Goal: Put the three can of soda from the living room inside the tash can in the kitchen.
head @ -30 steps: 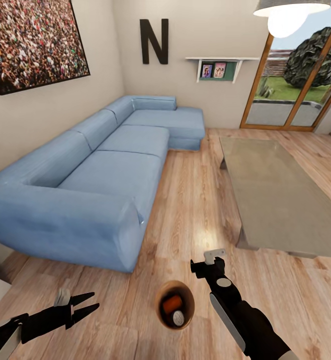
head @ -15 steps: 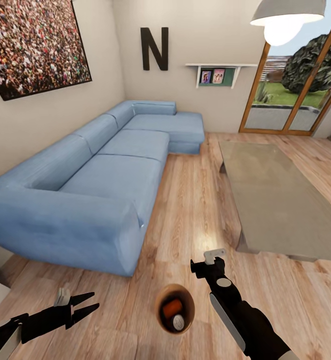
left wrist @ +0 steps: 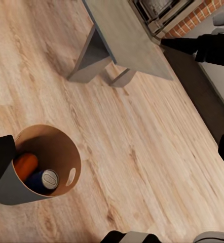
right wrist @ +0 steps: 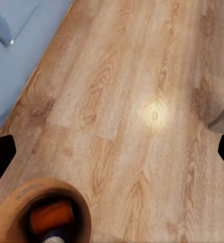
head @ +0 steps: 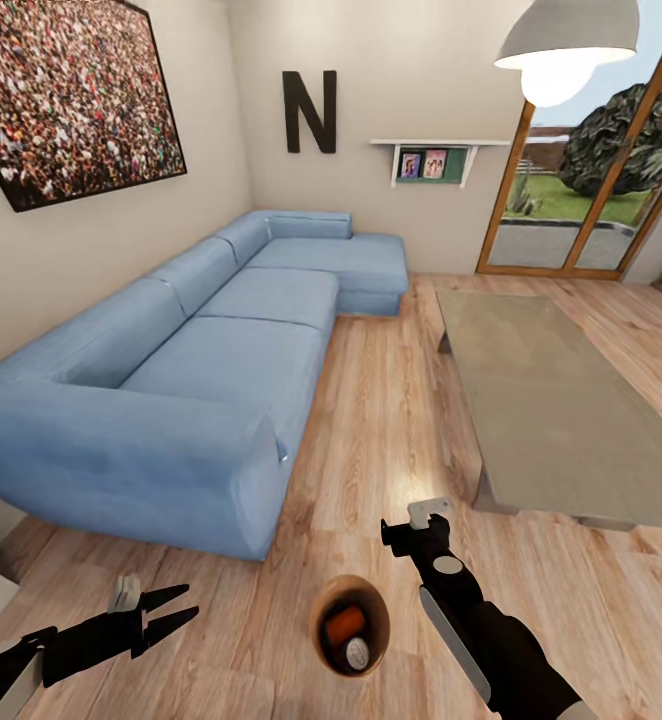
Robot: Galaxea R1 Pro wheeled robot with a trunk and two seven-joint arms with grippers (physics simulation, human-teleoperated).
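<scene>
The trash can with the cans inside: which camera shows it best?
The left wrist view: the trash can shows whole, sharp, with handle hole and cans. The head view has it small and from above; the right wrist view cuts it off, blurred.

left arm (head: pixel 31 655): black with a white panel
left gripper (head: pixel 176 608): black pointed fingers
right arm (head: pixel 481 630): black, grey round disc

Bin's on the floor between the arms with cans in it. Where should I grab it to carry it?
Grip the trash can by its rim wall, from above: it stands upright and open-topped. Use the side away from the cans, or the handle hole.
</scene>
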